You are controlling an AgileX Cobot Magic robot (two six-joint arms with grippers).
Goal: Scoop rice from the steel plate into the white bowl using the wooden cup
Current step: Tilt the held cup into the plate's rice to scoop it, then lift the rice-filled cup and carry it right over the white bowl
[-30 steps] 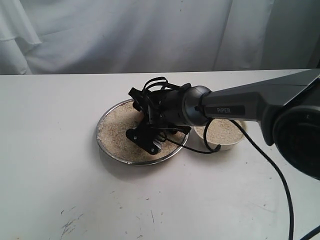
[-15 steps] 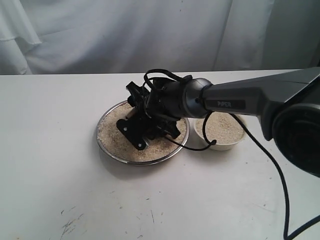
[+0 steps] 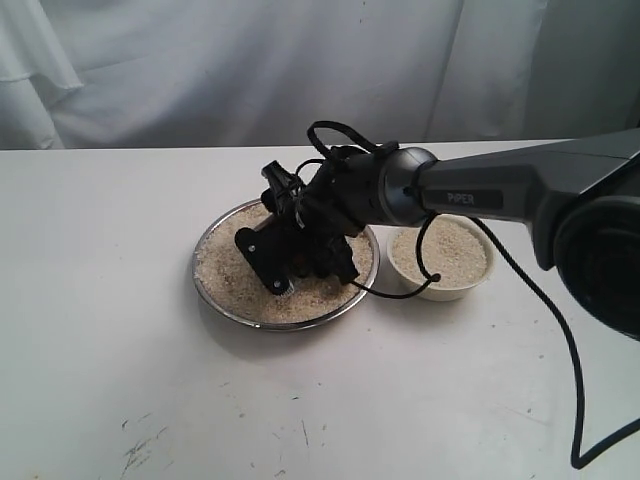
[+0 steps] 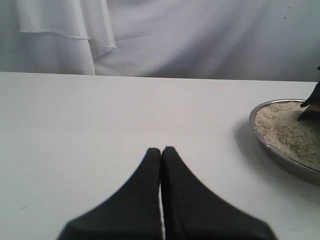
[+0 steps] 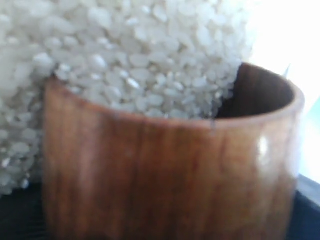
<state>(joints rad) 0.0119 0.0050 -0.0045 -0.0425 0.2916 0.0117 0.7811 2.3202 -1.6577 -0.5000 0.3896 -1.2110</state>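
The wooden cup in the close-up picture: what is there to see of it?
The small reddish-brown wooden cup has smooth, glossy sides with streaky grain and a dark inside. Its mouth is pressed into the off-white rice grains, which partly fill it. In the exterior view the right end effector gripping it hides it, over the shiny round steel plate.

On the table [image 3: 100,350], plate [image 3: 197,272] left of and just beside bowl [image 3: 445,292], rice [image 3: 225,278] in both, right gripper [image 3: 290,258] down over the plate's middle, cup [image 5: 165,175] between its jaws, rim pressed into the plate's rice.
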